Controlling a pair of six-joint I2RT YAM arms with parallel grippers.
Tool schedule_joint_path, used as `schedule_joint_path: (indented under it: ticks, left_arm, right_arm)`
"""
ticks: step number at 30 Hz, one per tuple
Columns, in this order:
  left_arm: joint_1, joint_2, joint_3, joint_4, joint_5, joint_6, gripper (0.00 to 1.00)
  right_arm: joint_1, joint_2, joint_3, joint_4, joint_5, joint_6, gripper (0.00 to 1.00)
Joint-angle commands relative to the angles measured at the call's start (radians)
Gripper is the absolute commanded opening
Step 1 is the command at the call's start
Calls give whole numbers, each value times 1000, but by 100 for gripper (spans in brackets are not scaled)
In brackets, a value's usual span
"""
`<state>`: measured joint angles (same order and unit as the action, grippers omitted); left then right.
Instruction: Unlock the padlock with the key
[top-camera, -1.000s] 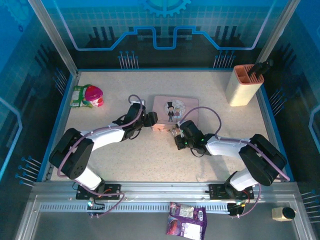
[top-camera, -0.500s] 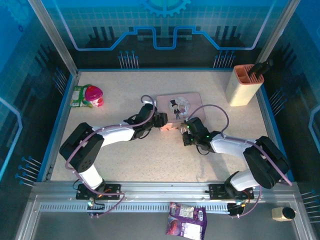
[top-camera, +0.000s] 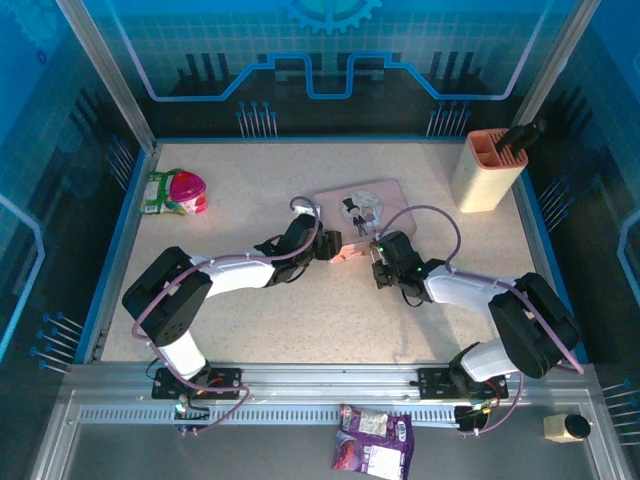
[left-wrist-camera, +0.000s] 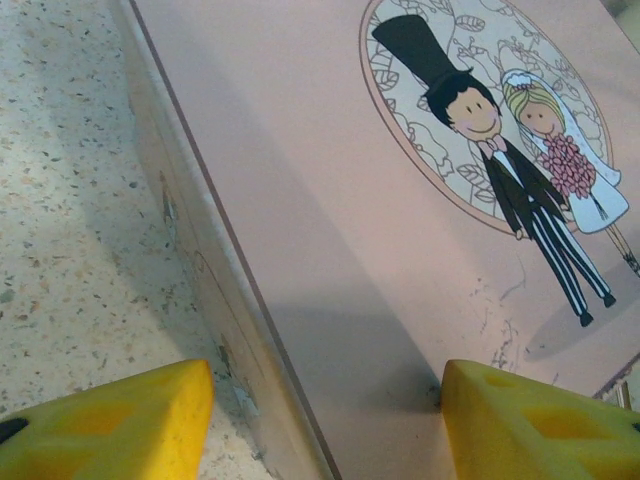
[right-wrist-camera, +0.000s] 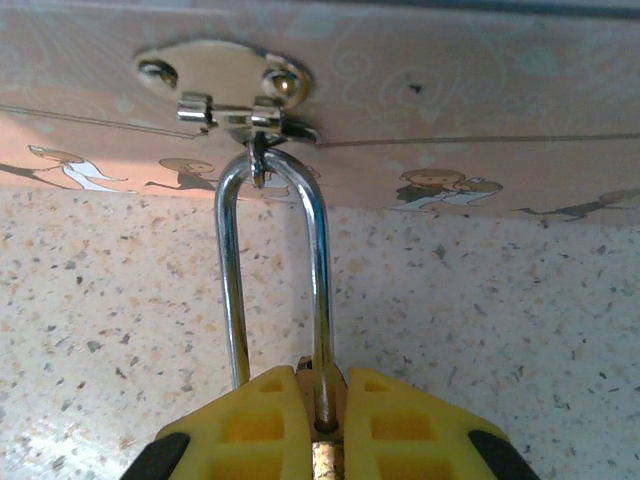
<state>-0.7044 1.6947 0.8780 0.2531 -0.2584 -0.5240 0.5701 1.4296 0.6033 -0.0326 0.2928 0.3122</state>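
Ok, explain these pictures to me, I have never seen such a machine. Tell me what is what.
Two robot arms are bolted at a table's near edge. One picture looks down from above; the other two come from a camera on each arm's wrist. The yellow pads are the fingers of each arm's tool. The right tool is shut on a small padlock, whose silvery shackle hangs through the hasp of a pink tin. The left tool stands open astride the tin's corner. Also on the table: a beige holder and a pink cup.
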Motion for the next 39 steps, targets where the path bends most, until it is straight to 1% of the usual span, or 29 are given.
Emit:
schedule_joint_path:
  ticks: [1, 7, 11, 16, 20, 24, 27, 32, 35, 37, 39]
  left_arm:
    - [-25, 18, -35, -36, -13, 3, 62]
    - [-46, 26, -42, -12, -2, -20, 62]
    - [-77, 41, -43, 21, -8, -23, 61]
    - [-89, 51, -54, 46, -3, -44, 61]
    - [-94, 53, -56, 57, 0, -48, 61]
    - [-101, 66, -46, 67, 13, -50, 61]
    - [-107, 74, -37, 77, 16, -53, 61]
    - [-107, -1, -52, 83, 4, -59, 62]
    - [-98, -49, -51, 74, -11, -49, 64]
    - [-82, -58, -34, 50, -12, -35, 68]
    - [-57, -53, -12, 18, -22, -24, 70]
  right_arm:
    - [-27, -10, 1, 177, 41, -3, 1]
    - [-35, 20, -15, 312, -15, 116, 0]
    - [-35, 50, -45, 435, 1, 209, 0]
    - [-48, 78, -70, 527, 6, 300, 0]
    - [-55, 90, -44, 511, -3, 331, 0]
    - [-90, 132, -42, 549, -75, 426, 0]
    - [-91, 156, -28, 554, -78, 445, 0]
    - [-100, 160, -41, 566, -91, 490, 0]
    - [-126, 181, -56, 601, -149, 543, 0]
    - [-144, 197, -56, 612, -193, 571, 0]
    - [-153, 197, -53, 614, -211, 585, 0]
